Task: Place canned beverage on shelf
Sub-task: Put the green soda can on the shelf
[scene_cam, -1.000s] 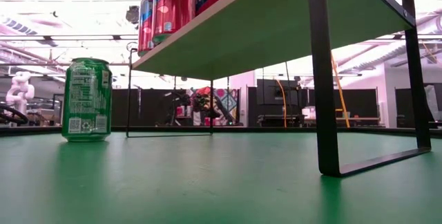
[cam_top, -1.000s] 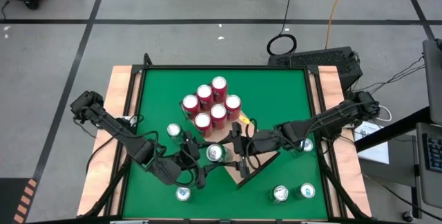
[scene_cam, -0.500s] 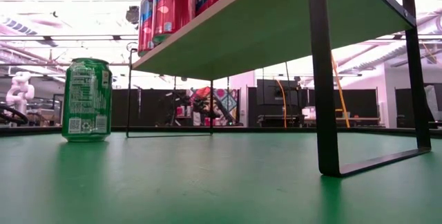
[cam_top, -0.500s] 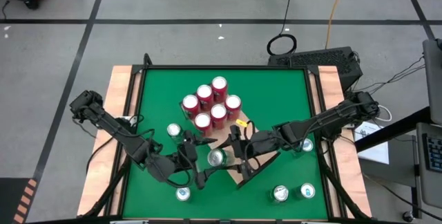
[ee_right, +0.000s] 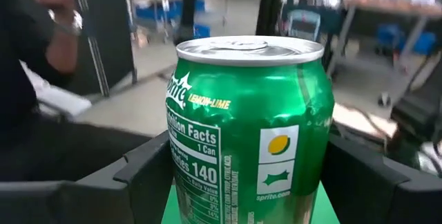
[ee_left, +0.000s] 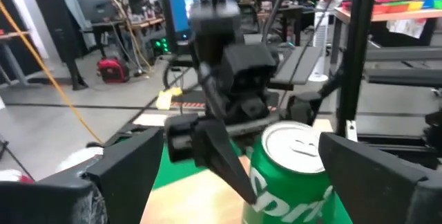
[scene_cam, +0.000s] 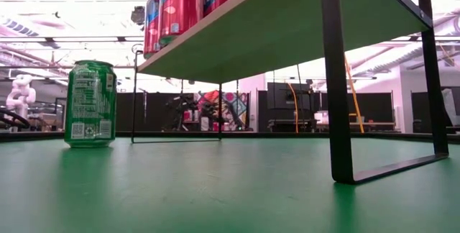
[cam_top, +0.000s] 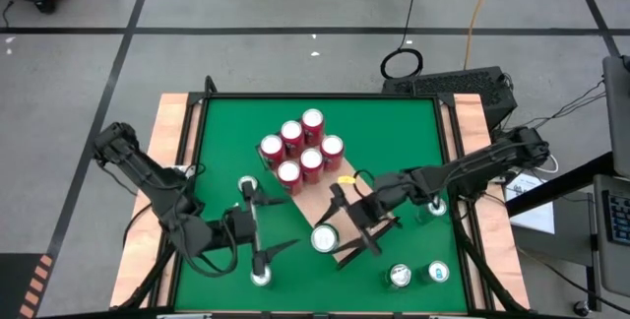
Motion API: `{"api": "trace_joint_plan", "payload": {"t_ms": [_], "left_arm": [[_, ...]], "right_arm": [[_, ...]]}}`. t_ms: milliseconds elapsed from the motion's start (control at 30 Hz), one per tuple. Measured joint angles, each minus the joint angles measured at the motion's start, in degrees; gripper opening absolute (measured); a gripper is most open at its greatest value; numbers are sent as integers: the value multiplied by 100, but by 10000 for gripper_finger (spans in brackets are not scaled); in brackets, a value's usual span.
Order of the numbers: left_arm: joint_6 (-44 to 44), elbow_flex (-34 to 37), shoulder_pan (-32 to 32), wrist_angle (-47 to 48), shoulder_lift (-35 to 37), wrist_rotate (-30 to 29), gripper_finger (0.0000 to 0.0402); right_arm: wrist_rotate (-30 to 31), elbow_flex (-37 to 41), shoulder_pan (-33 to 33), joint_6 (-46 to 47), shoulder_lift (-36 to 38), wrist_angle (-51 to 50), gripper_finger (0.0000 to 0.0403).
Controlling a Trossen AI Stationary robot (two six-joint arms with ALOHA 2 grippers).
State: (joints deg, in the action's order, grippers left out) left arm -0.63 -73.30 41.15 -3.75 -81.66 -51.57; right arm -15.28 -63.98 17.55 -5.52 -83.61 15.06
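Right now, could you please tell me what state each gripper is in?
Left gripper: open, holding nothing.
Right gripper: closed on the green can.

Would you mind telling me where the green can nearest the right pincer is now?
In the high view, the green can is in the air by the shelf's near end, between the right pincer's fingers.
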Motion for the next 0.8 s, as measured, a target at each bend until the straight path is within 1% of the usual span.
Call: {"api": "trace_joint_plan", "payload": {"t_ms": [133, 267, 367, 600, 700, 800], "left_arm": [[-162, 1, -9, 26, 79, -6, 386], [-237, 2, -22, 38, 100, -81, 386], [-276, 68, -47, 10, 98, -110, 386], [-178, 242, -237, -2, 93, -121, 386], [24, 319, -254, 18, 68, 63, 386], [32, 335, -218, -4, -75, 197, 386]], "right_arm": [[-308, 609, -69, 7, -1, 1392, 294], [-599, 922, -110, -73, 6, 2053, 294], [-733, 941, -147, -189, -41, 2151, 294], [-705, 941, -258, -414, -212, 2043, 294], [-282, 941, -263, -421, -258, 1940, 294], [49, 941, -275, -426, -258, 1752, 294]]}}
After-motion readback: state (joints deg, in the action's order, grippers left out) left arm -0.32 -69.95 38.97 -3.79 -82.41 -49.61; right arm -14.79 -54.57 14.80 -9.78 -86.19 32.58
